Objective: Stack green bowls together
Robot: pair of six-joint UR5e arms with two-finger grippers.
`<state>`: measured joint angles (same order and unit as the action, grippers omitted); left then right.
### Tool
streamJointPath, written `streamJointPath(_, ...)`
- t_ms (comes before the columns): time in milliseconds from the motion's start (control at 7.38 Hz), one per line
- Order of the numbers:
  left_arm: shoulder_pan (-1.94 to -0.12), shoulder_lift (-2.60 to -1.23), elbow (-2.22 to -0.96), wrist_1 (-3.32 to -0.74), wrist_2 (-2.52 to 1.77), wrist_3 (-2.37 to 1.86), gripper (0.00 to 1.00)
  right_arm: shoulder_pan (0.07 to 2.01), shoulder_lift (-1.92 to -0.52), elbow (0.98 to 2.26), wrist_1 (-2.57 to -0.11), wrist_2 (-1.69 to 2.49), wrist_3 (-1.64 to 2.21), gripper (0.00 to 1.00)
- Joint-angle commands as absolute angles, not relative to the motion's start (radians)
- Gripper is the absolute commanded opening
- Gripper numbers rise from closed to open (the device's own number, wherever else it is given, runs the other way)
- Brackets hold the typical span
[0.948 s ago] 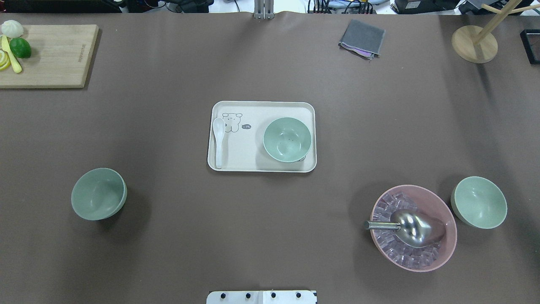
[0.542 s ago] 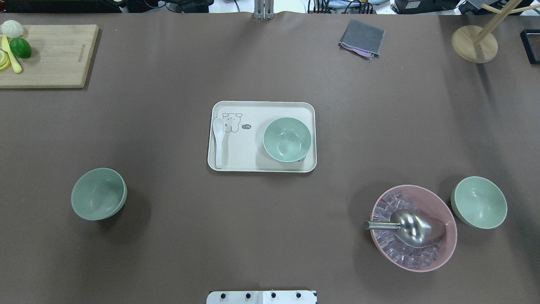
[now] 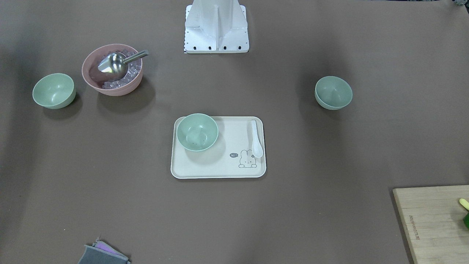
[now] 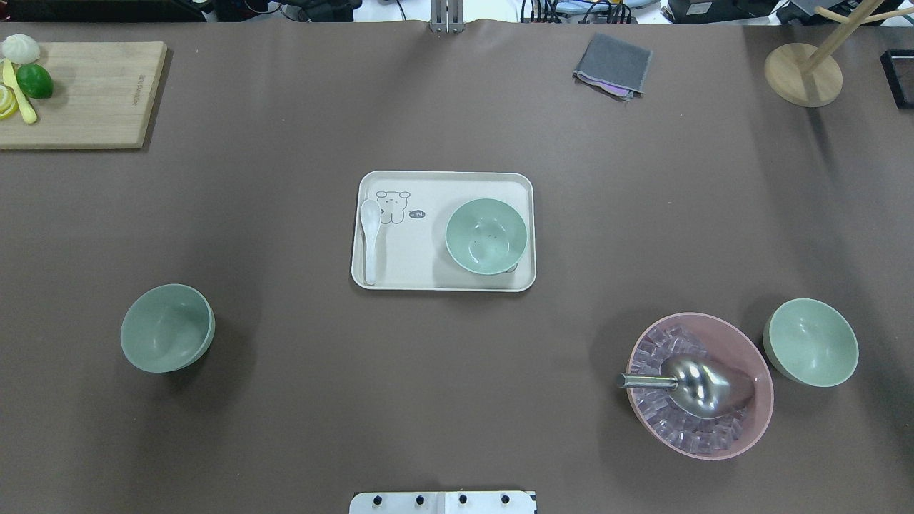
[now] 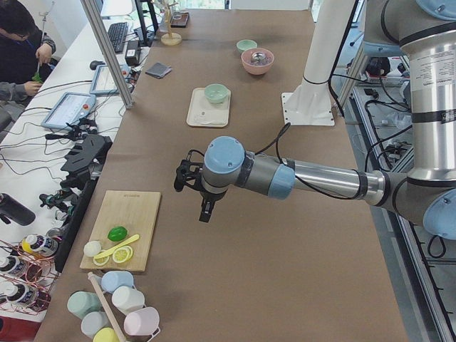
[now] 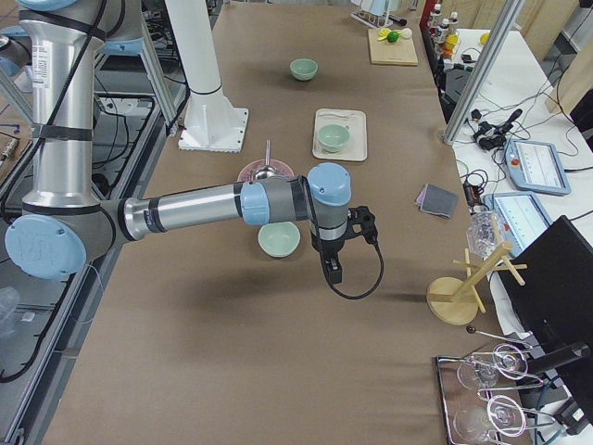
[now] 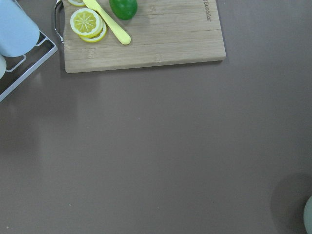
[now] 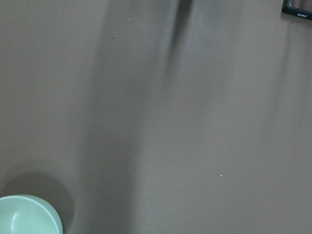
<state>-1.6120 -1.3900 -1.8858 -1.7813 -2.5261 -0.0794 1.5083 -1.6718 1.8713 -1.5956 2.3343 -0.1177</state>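
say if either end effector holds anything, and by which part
Nothing looks held: the left end effector and right end effector hang bare over the table.

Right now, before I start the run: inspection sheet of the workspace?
Surface: brown table cover, no spills seen.
Job's things: three green bowls, unstacked: tray bowl on the tray; left bowl and right bowl on the table.
Clutter: pink bowl with ice and scoop beside right bowl; spoon on tray; cutting board with fruit; grey cloth; wooden stand.
Tools: left tool and right tool hang above the table; open or shut cannot tell.
Cables: cable loop at right wrist.
Surroundings: operator at side bench; mugs.
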Motion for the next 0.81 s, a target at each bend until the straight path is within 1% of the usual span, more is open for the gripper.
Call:
streamJointPath(0, -1.550, -1.382, -1.882, -1.903, -2.604, -0.318, 0.98, 1.441, -1.715, 1.862, -1.471, 2.333, -0.071, 1.00)
streamJointPath(135, -1.457, -1.378, -1.878, -2.048, -2.593, -0.483, 0.98, 1.389, -1.713, 1.864, -1.457, 2.327, 0.034, 1.00)
streamJointPath(271, -1.354, -1.373, -1.876, -2.131, -2.553, -0.606, 0.98, 1.362, -1.713, 1.864, -1.441, 2.322, 0.091, 1.00)
streamJointPath(542, -1.136, -1.370, -1.907, -2.174, -2.345, -0.780, 0.98, 1.335, -1.713, 1.871, -1.439, 2.307, 0.198, 1.00)
streamJointPath(677, -1.059, -1.371, -1.925, -2.172, -2.304, -0.829, 0.98, 1.332, -1.713, 1.871, -1.439, 2.290, 0.201, 1.00)
